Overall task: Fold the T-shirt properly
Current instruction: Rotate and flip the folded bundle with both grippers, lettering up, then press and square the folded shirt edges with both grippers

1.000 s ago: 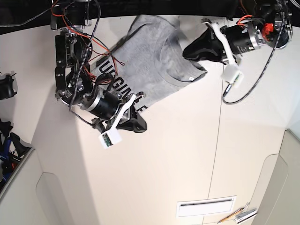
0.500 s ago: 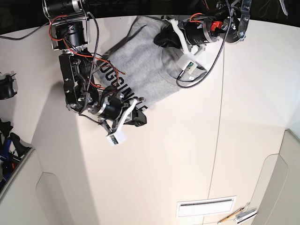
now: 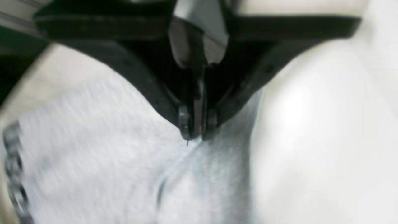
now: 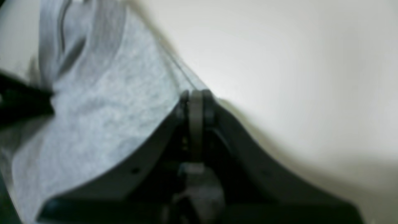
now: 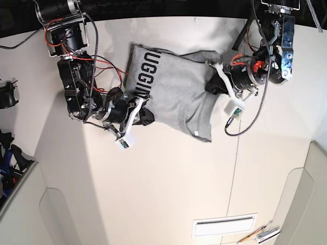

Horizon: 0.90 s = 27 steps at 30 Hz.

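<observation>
The heather-grey T-shirt [image 5: 173, 92] lies bunched at the table's back middle, with black block letters [image 5: 141, 71] showing along its left part. My left gripper [image 5: 209, 88] is at the shirt's right edge. In the left wrist view it [image 3: 195, 137] is shut, pinching grey fabric [image 3: 93, 155]. My right gripper [image 5: 147, 116] is at the shirt's lower left edge. In the right wrist view it [image 4: 196, 95] is shut on the hem of the cloth [image 4: 102, 109]. Both wrist views are blurred.
The table is cream with a seam [image 5: 237, 168] running down its right half. A white slotted panel [image 5: 225, 224] and some pens [image 5: 260, 235] lie at the front right. A black object [image 5: 6, 94] sits at the left edge. Cables hang from both arms.
My left gripper has swung from the shirt's top down to its right edge. The shirt has been pulled and turned, so the letters now run down its left side. My right gripper shifted slightly left.
</observation>
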Motion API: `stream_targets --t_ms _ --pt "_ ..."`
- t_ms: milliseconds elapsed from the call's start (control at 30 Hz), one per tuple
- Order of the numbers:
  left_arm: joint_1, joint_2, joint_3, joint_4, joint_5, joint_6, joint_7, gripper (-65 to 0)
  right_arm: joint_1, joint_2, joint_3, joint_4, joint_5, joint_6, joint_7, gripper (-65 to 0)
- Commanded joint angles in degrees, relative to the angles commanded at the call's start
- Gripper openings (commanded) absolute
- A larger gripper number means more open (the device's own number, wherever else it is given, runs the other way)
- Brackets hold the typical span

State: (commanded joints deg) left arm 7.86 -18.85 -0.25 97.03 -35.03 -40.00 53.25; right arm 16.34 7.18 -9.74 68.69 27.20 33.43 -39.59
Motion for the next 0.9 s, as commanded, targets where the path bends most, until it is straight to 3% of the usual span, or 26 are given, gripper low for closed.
stream_targets --t_ms 100,300,600,767,900 --pt "-4.59 -0.04 0.02 -6.27 0.04 0.00 -0.57 -59.2 -0.85 0.72 0.28 0.26 4.42 0.02 -3.10 -65.0" --pt "-14.08 -0.02 0.02 -18.43 0.13 0.00 -4.44 -59.2 -8.15 0.24 0.39 2.36 8.74 0.44 -3.30 -65.0" --pt "-19.45 0.98 0.02 -20.33 -0.48 0.00 -4.55 -59.2 -15.28 -3.28 0.39 7.32 10.12 0.87 -3.28 -65.0" --pt "-20.15 0.20 -0.85 -16.28 -7.67 0.00 1.25 -59.2 -14.80 -3.21 1.18 8.52 8.61 0.87 -3.28 -65.0" --pt "-18.93 -2.36 -3.82 -11.65 -14.19 0.00 6.51 -59.2 -14.80 -3.21 4.09 8.59 8.13 0.85 -3.26 -65.0"
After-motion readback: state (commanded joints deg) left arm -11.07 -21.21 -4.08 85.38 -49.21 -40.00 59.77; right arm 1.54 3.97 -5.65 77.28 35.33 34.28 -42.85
